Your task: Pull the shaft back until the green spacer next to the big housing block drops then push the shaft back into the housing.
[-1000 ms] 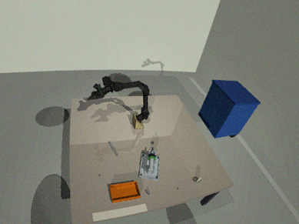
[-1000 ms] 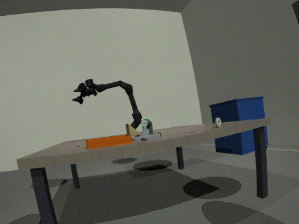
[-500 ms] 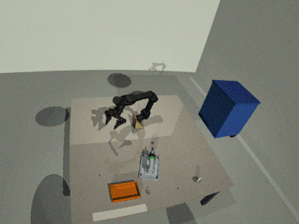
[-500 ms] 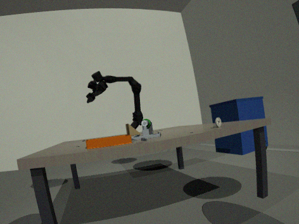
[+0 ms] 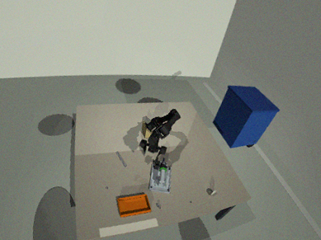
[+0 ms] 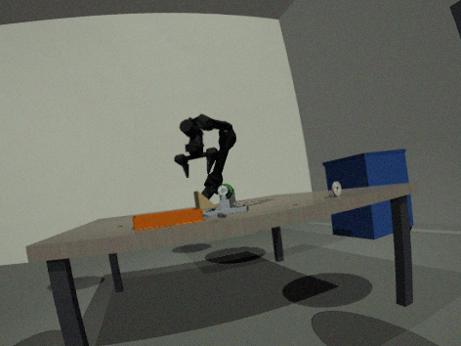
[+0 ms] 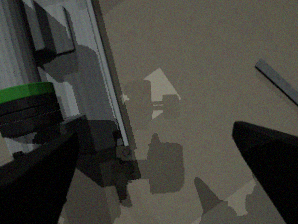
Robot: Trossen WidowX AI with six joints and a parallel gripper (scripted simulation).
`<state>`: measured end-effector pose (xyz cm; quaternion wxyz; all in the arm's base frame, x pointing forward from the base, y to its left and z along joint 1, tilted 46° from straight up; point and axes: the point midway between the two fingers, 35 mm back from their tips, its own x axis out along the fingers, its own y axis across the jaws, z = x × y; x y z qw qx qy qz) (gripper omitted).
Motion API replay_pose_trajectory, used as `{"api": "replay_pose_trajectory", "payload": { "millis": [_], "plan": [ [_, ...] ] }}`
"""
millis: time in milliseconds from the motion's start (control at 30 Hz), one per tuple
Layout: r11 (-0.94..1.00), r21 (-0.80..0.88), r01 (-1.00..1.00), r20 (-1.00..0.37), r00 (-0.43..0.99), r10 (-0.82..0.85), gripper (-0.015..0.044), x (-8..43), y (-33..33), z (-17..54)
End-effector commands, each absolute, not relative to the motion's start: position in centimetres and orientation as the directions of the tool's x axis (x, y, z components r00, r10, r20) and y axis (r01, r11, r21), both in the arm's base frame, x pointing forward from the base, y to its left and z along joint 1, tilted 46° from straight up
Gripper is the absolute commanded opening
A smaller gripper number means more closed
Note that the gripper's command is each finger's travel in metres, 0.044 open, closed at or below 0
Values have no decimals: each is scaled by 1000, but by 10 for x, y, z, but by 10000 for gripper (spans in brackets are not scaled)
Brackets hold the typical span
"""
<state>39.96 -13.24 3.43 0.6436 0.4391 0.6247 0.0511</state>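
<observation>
A grey fixture [image 5: 159, 189] [image 6: 239, 210] [image 7: 84, 25] stands on the table. It carries a pale grey cylinder [image 5: 162, 177] [image 7: 14, 50] lying along it. The green spacer [image 5: 163, 168] [image 6: 230, 191] [image 7: 30, 92] sits around this line of parts, between the pale cylinder and black ring-like parts [image 7: 30, 114]. Which part is the shaft and which the housing block, I cannot tell clearly. My gripper [image 5: 151, 157] [image 6: 198, 175] [image 7: 158, 133] is open and empty, pointing down above the table. In the wrist view the left finger overlaps the fixture's near end and the right finger is over bare table.
An orange tray [image 5: 119, 208] [image 6: 166, 220] lies near the front edge, beside a pale strip [image 5: 129, 228]. A grey bar [image 5: 121, 159] [image 7: 278, 81] lies left of the fixture. A pale disc [image 5: 213, 192] [image 6: 336, 189] stands at the right. A yellowish wedge [image 6: 202, 200] is by the arm's base.
</observation>
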Motion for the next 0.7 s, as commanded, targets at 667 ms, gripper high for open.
{"api": "replay_pose_trajectory", "payload": {
  "millis": [667],
  "plan": [
    [671, 678, 299, -696, -30, 717, 440, 391, -19, 84]
  ]
}}
